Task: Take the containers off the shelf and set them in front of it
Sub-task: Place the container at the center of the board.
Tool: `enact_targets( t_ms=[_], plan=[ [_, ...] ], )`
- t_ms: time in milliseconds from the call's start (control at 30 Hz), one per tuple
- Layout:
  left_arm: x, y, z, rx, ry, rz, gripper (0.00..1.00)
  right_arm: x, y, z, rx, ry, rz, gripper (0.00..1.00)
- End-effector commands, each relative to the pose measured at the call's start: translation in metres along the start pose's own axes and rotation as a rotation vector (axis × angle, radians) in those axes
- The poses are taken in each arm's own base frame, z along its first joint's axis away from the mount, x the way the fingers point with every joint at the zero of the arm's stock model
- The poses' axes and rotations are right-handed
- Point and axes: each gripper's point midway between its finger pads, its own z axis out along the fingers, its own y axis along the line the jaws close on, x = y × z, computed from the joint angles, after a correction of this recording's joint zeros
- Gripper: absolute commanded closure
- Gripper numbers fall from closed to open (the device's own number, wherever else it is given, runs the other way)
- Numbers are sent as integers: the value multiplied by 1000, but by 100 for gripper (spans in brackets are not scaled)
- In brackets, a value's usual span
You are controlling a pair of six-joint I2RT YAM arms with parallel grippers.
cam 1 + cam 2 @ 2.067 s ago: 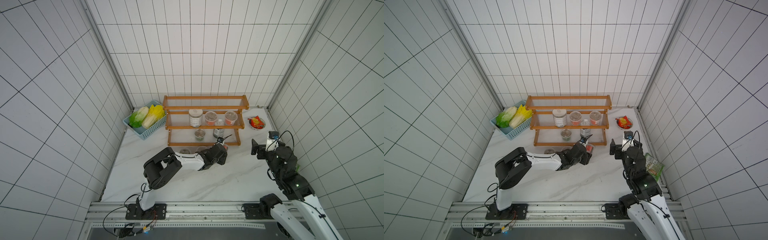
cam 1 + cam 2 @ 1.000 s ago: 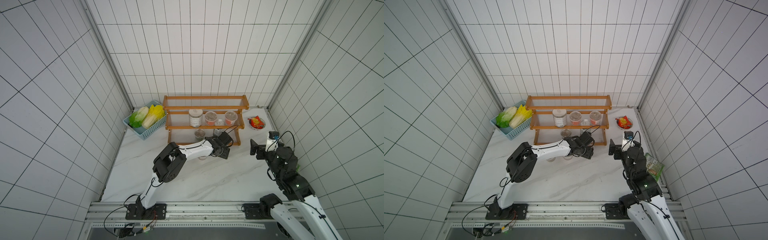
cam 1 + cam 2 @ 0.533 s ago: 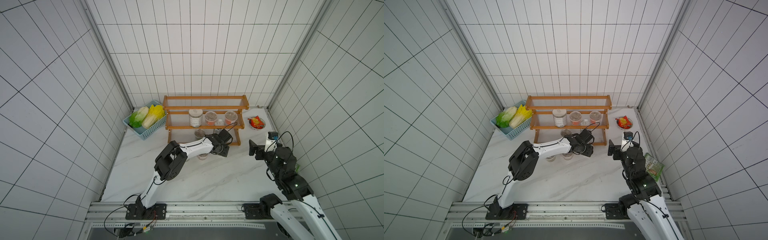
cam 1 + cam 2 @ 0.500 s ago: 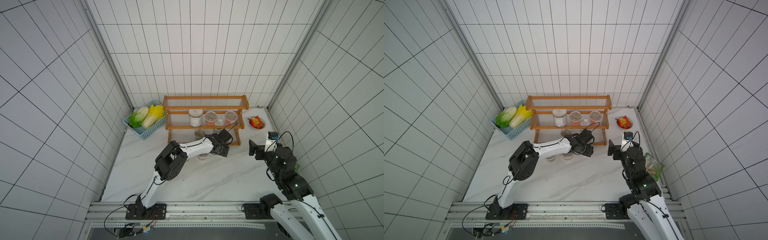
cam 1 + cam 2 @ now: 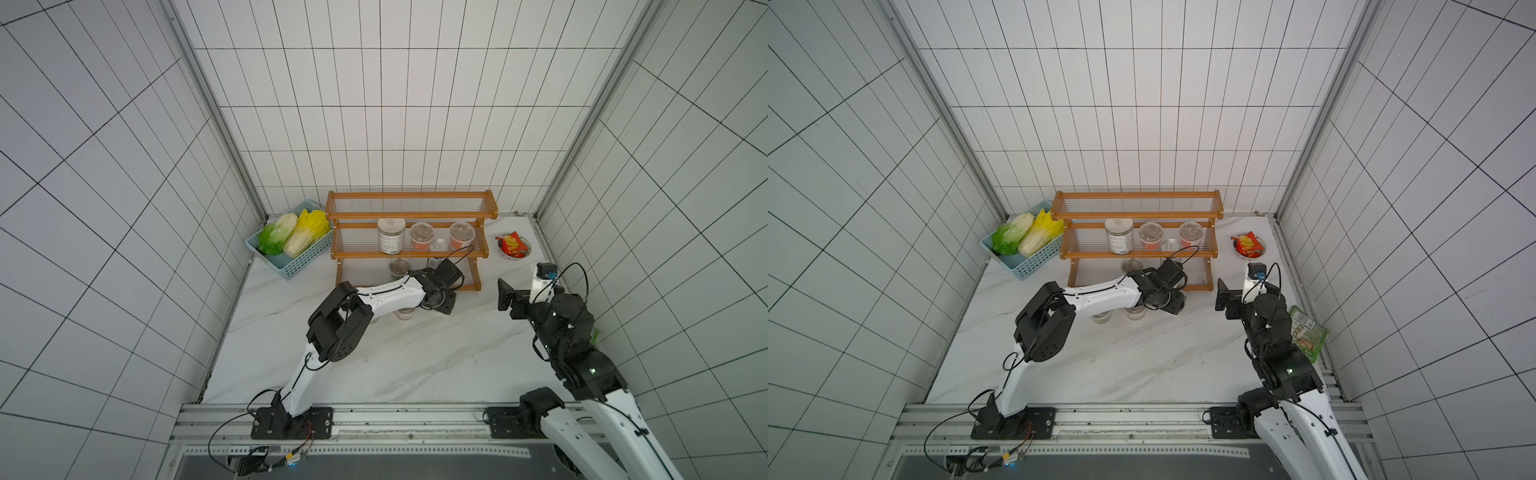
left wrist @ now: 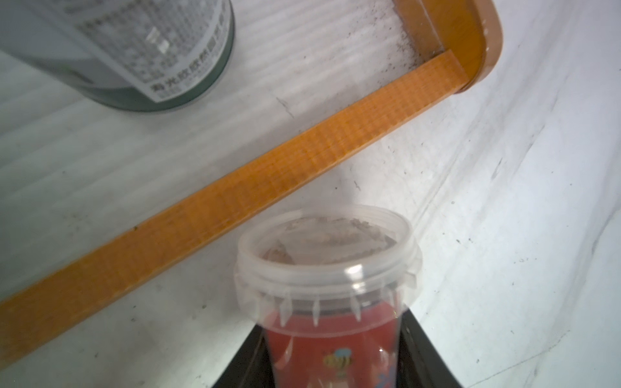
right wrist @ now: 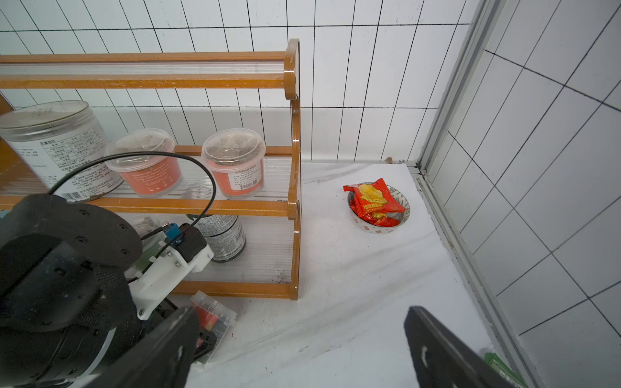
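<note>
The shelf (image 5: pixel 409 214) (image 5: pixel 1136 214) (image 7: pixel 148 82) stands at the back wall. Its middle tier holds a white-labelled jar (image 5: pixel 391 236) (image 7: pixel 57 147) and two red cups (image 5: pixel 421 236) (image 7: pixel 235 161). A dark jar (image 7: pixel 223 238) (image 6: pixel 134 50) and a greenish cup (image 5: pixel 399 268) stand on the bottom tier. My left gripper (image 5: pixel 445 302) (image 6: pixel 332 336) is shut on a clear red cup (image 6: pixel 327 268) (image 7: pixel 211 315), held tilted just in front of the bottom rail (image 6: pixel 268 174). Two cups (image 5: pixel 1100 318) (image 5: pixel 1136 314) stand on the table under the left arm. My right gripper (image 7: pixel 302 349) (image 5: pixel 1223 295) hangs open, holding nothing, right of the shelf.
A light blue basket (image 5: pixel 291 259) with cabbages stands left of the shelf. A small bowl with a red packet (image 5: pixel 514 249) (image 7: pixel 378 206) sits at the back right. A green packet (image 5: pixel 1306 330) lies by the right wall. Tiled walls close in three sides.
The left gripper's jaws have narrowed onto the red cup at the shelf's front right end. The right arm has barely moved.
</note>
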Motion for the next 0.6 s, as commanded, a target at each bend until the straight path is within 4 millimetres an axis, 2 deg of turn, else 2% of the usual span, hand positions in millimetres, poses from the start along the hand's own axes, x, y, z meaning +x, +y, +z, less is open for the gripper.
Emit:
enact_targets(
  t_ms=[0,167,567],
  plan=[
    [-27,-9,-28,22,-145,14,58,2,-1,3,2,-7,13,1],
    [-32,-21,-37,50,-262,47,59,4,-3,5,12,-9,6,1],
    [-41,-41,-17,92,-530,130,58,5,-3,6,17,-22,-9,1]
  ],
)
